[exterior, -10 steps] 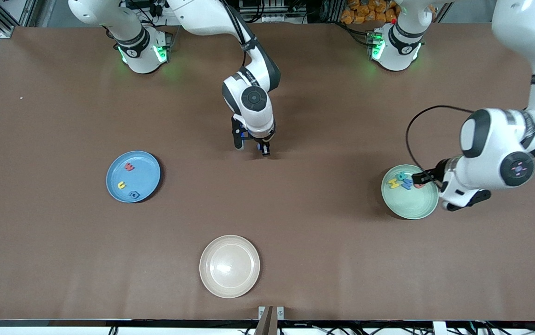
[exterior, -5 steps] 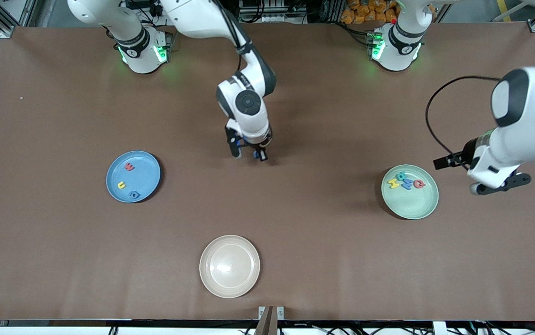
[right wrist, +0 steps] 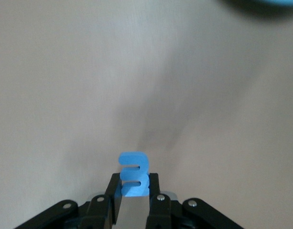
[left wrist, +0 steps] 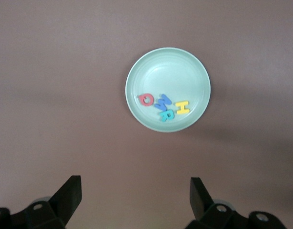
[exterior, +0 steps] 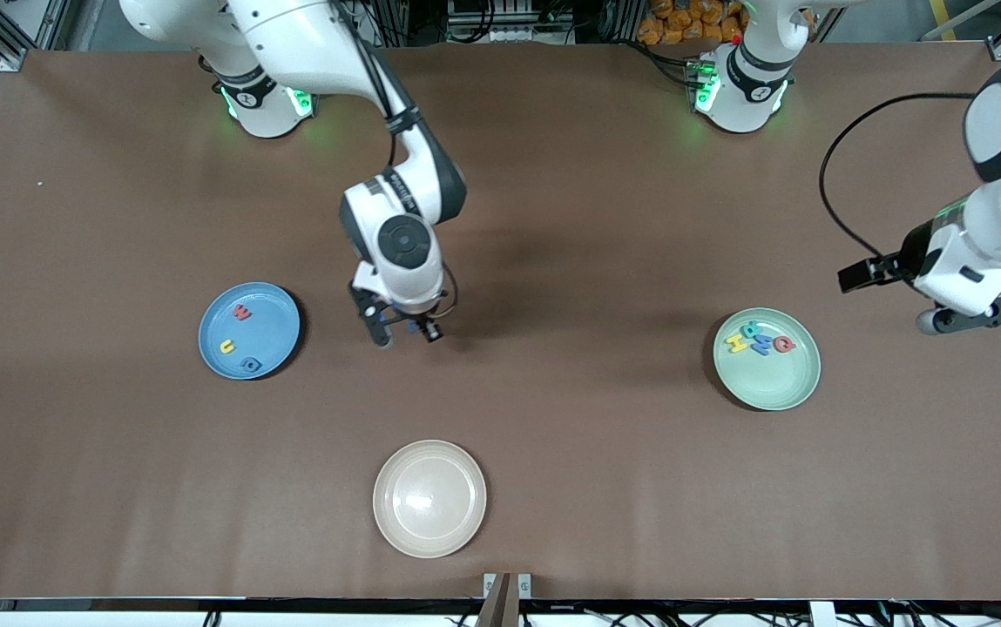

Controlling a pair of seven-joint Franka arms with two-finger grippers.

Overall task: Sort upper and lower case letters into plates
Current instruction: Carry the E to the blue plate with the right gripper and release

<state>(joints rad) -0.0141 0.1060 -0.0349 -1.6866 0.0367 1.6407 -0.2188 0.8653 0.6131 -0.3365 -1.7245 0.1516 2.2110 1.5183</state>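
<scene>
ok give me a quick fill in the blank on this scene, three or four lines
1. The right pincer is shut on a small ____ letter.
2. The mint green plate holds ____ letters.
3. The left pincer is ____ and holds nothing.
4. The plate nearest the front camera, the cream plate, holds ____ letters.

Missing words: blue; four; open; no

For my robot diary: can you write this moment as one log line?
right gripper: shut on blue letter, near blue plate | left gripper: open, beside mint green plate
</scene>
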